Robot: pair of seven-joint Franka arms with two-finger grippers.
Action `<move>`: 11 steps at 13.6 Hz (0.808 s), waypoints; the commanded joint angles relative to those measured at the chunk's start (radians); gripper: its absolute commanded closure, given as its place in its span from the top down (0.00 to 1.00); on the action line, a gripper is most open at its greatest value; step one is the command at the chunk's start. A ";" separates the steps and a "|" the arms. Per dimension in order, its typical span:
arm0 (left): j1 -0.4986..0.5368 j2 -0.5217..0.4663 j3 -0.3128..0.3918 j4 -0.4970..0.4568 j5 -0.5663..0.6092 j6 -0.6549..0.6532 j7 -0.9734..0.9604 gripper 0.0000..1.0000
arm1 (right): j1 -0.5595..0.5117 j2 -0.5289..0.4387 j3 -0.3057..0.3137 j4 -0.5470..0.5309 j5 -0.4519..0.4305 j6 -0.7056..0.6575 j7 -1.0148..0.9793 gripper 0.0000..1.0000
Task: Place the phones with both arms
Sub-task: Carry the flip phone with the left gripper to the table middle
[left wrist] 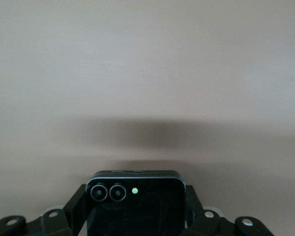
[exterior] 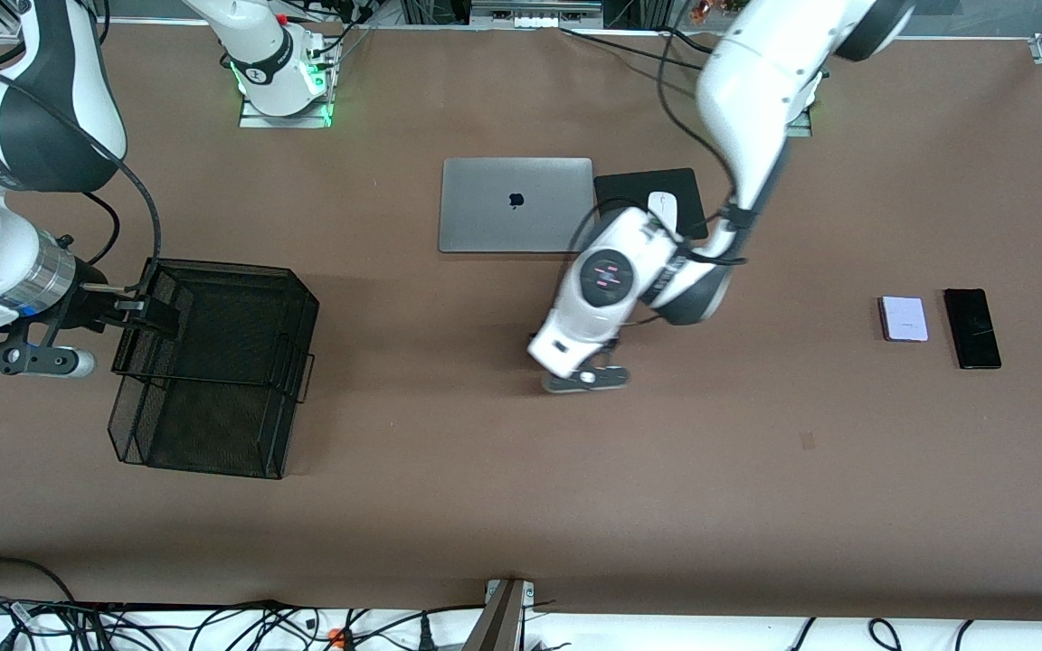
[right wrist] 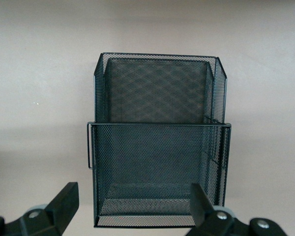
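Looking through the left wrist view, we see the left gripper (left wrist: pixel 135 216) with jaws clamped on the small black phone (left wrist: pixel 135 204), hidden in the front view, over bare tabletop (exterior: pixel 521 506) near the laptop (exterior: pixel 515 204). The lavender phone (exterior: pixel 903 318) and slim black phone (exterior: pixel 972 328) lie toward the left arm's end. The right gripper (right wrist: pixel 132 209) waits, jaws wide, at the mesh basket (exterior: pixel 213 366).

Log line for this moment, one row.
left gripper: shut on small black phone, over mid-table | right gripper: open, at mesh basket | lavender phone, long black phone: on table

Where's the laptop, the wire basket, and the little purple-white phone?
silver laptop (exterior: pixel 516 205), front view, middle of its closed lid
black mesh basket (exterior: pixel 213 366), front view, its mesh wall
pale lavender-white phone (exterior: pixel 903 318), front view, middle of its flat face
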 commanded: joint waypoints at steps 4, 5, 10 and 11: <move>-0.198 0.156 0.047 0.238 -0.016 0.014 -0.067 0.00 | 0.000 -0.009 0.001 -0.014 0.016 0.012 0.008 1.00; -0.220 0.172 0.048 0.242 -0.014 0.029 -0.070 0.00 | 0.000 -0.009 0.001 -0.012 0.016 0.013 0.010 1.00; -0.334 0.242 0.214 0.265 -0.016 0.156 -0.175 0.00 | 0.013 -0.007 0.001 -0.012 0.021 0.012 0.008 1.00; -0.331 0.255 0.217 0.267 -0.016 0.182 -0.178 0.00 | 0.013 -0.007 0.001 -0.012 0.022 0.015 0.008 1.00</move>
